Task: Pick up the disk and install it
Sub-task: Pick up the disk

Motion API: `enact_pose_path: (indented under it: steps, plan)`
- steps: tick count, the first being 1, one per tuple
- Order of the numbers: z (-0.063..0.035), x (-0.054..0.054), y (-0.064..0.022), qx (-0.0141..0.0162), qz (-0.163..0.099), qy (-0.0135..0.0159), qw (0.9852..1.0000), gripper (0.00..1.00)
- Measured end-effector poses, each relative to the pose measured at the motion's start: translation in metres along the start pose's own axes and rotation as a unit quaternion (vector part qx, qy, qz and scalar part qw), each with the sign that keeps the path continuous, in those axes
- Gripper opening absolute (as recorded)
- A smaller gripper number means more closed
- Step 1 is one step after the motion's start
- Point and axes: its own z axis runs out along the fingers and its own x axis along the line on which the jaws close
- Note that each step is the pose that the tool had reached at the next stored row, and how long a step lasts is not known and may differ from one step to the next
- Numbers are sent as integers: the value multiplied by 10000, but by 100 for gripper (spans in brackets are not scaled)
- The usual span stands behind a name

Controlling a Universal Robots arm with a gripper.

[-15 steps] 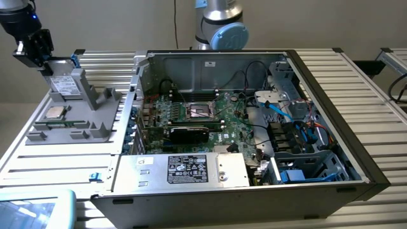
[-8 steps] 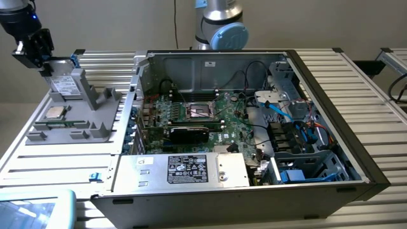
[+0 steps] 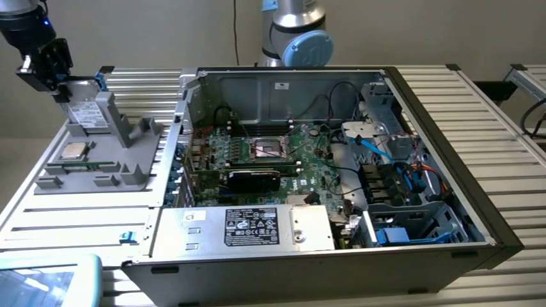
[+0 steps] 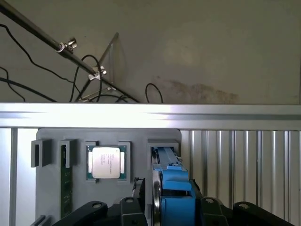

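Blue-framed disk (image 3: 85, 114), standing on edge in grey holder (image 3: 128, 135), upper left of exterior view. Straddled by gripper (image 4: 171, 206); clamped or slack, cannot tell. Likely stiff, weighty, shock-shy: best gripped squarely across flat faces.

Grey holder posts (image 3: 119, 125) hem the slotted disk (image 3: 85, 115), the hand (image 3: 64, 94) close above. The computer case's side wall (image 3: 181, 121) rises between them and the motherboard (image 3: 318, 142). Inside, blue cables (image 3: 382, 148) crowd the drive cage (image 3: 426, 220) beside the power supply (image 3: 196, 230).
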Motion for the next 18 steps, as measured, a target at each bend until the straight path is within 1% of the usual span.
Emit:
enact_pose_path:
  steps: [6, 13, 14, 15, 16, 18]
  plan:
    - [4, 0, 0, 9, 92, 6, 10000, 46]
    - [9, 0, 0, 10, 104, 7, 9999, 46]
    - [9, 0, 0, 11, 104, 7, 9999, 44]
    - [9, 0, 0, 11, 104, 7, 9999, 44]
    - [9, 0, 0, 11, 104, 7, 9999, 38]
    - [9, 0, 0, 11, 104, 7, 9999, 37]
